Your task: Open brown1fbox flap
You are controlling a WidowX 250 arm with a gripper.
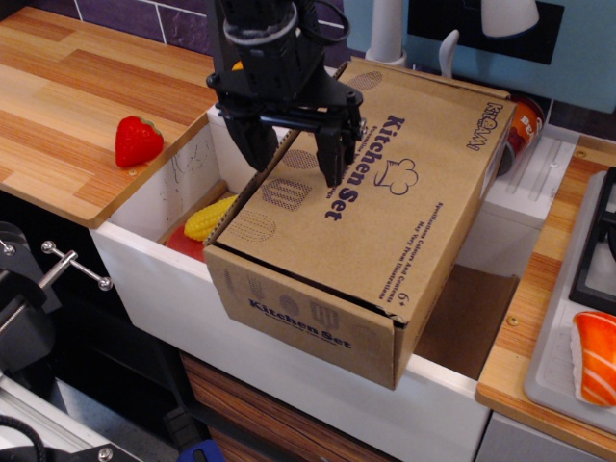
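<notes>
The brown1fbox (385,241) is a large brown cardboard box printed "Kitchen Set"; it lies tilted across the white sink basin (154,279). Its flap (404,192), the broad top panel with the chef hat, lies flat and closed. My black gripper (295,159) is open and hangs over the flap's left long edge. One finger (258,149) is outside that edge, over the sink. The other finger (335,159) is over the panel. Whether the fingertips touch the cardboard cannot be told.
A toy strawberry (137,141) lies on the wooden counter (58,96) at left. A yellow corn (210,218) and a red item lie in the sink beside the box. A faucet (385,29) stands behind. A sushi piece (595,356) sits on a grey tray at right.
</notes>
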